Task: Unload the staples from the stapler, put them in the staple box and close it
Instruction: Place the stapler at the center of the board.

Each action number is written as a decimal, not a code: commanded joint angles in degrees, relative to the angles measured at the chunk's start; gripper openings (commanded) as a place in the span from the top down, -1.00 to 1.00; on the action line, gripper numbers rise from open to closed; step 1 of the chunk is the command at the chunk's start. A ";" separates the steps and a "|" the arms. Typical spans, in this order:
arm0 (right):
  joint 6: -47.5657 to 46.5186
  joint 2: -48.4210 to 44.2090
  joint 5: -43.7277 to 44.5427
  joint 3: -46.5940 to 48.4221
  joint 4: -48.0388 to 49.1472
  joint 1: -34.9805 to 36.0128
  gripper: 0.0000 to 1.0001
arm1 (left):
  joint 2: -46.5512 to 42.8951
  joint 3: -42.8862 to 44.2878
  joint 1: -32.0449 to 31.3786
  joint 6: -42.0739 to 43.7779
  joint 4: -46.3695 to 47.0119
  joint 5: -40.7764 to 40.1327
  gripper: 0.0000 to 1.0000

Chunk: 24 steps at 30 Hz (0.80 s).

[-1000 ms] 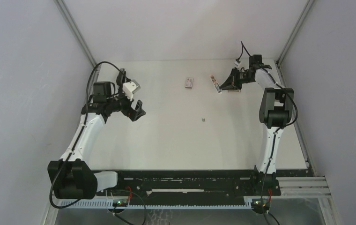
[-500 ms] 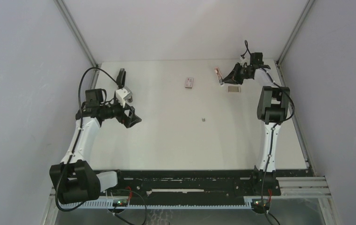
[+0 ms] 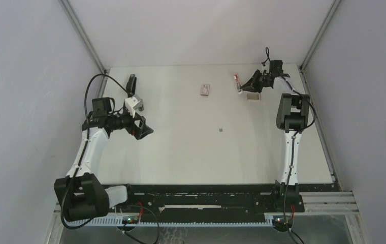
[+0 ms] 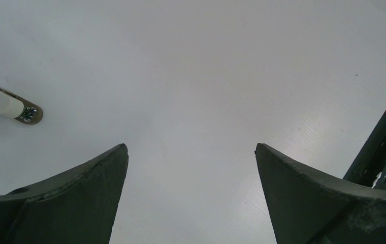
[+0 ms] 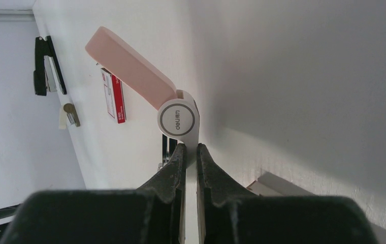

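My right gripper (image 3: pixel 243 88) is shut on the white base of a pink stapler (image 3: pixel 236 80) and holds it at the table's far right. In the right wrist view the gripper (image 5: pixel 191 148) pinches the base just below the round hinge, and the stapler's pink lid (image 5: pixel 130 66) is swung open. No staples show inside it. A tiny grey piece (image 3: pixel 221 130) lies mid-table, too small to tell what it is. My left gripper (image 3: pixel 144 127) is open and empty over the left side; the left wrist view (image 4: pixel 191 146) shows only bare table between its fingers.
A black stapler (image 3: pixel 131 81) lies at the far left, also in the right wrist view (image 5: pixel 46 66). A small pinkish box (image 3: pixel 205 90) lies at the back middle. A pale flat box (image 3: pixel 253 96) lies under my right gripper. A small white-and-metal object (image 4: pixel 9 104) lies near my left gripper.
My right gripper has carried the pink stapler down and toward the back wall, uncovering the pale box. My left arm has barely moved.
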 commanded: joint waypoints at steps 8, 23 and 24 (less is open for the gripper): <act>2.83 1.50 0.01 4.33 2.20 -0.43 0.96 | -0.79 -1.38 1.32 1.37 0.57 3.26 -0.99; 2.20 2.68 1.24 4.22 0.62 -0.43 0.92 | -0.09 -1.50 1.66 1.55 0.56 4.39 -0.99; 2.19 2.71 1.28 4.12 0.59 -0.50 0.91 | -0.11 -1.53 1.73 1.55 0.57 4.42 -0.99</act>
